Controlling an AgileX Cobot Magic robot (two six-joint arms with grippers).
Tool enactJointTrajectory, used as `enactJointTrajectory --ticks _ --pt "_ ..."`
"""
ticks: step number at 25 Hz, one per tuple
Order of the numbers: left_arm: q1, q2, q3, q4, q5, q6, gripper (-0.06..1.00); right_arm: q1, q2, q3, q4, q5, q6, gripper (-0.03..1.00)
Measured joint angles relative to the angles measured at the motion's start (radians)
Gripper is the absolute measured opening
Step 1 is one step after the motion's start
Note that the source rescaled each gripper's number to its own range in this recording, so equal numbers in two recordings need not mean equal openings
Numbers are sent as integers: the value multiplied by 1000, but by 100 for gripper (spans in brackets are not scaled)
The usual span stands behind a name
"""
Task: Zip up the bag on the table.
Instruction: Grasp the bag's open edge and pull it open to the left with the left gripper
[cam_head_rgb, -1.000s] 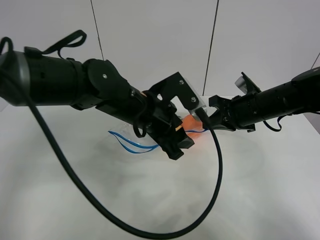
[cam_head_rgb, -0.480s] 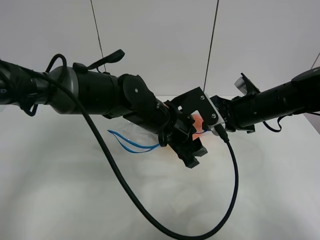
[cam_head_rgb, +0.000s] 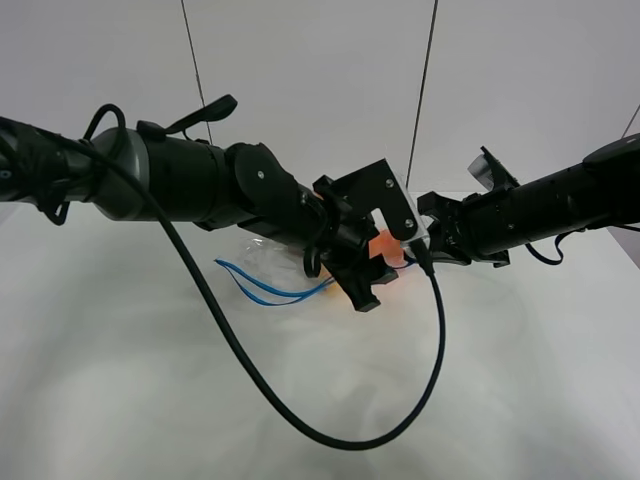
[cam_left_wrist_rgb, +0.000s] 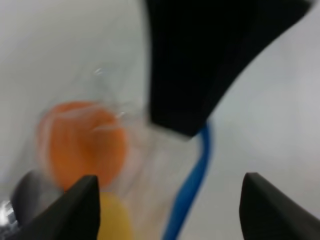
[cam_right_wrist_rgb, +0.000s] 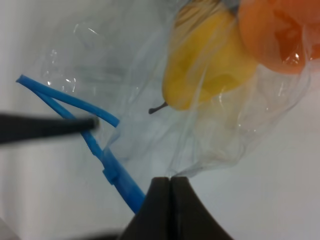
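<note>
The bag (cam_head_rgb: 262, 252) lies on the white table (cam_head_rgb: 130, 400), clear and crinkly, with its blue zip strip (cam_head_rgb: 262, 288) gaping at the left end. Orange produce (cam_head_rgb: 386, 247) shows at its right end. My left gripper (cam_head_rgb: 365, 297) reaches across the middle and hovers over the bag. In the blurred left wrist view it is open (cam_left_wrist_rgb: 170, 210) above the orange produce (cam_left_wrist_rgb: 82, 145) and the blue strip (cam_left_wrist_rgb: 192, 185). My right gripper (cam_right_wrist_rgb: 170, 197) is shut on the bag's plastic edge (cam_right_wrist_rgb: 200, 150), beside the blue strip (cam_right_wrist_rgb: 117, 175). Yellow produce (cam_right_wrist_rgb: 210, 65) shows there. Purple produce is hidden.
The left arm's black cable (cam_head_rgb: 400, 420) loops low over the table in front of the bag. The right arm (cam_head_rgb: 540, 210) comes in from the right. A grey wall with two thin vertical lines (cam_head_rgb: 425, 70) stands behind the table.
The left arm swung right and down, then drew back a little up and left over the bag's right end. The right arm and the bag have stayed in place.
</note>
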Motion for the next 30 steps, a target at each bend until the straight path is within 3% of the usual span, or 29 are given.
enactJointTrajectory --ticks 5,30 --pt "50 0 29 37 -10 11 94 0 0 0 -3 -11 0 0" --pt "51 43 30 37 -80 18 94 0 0 0 -7 -17 11 0"
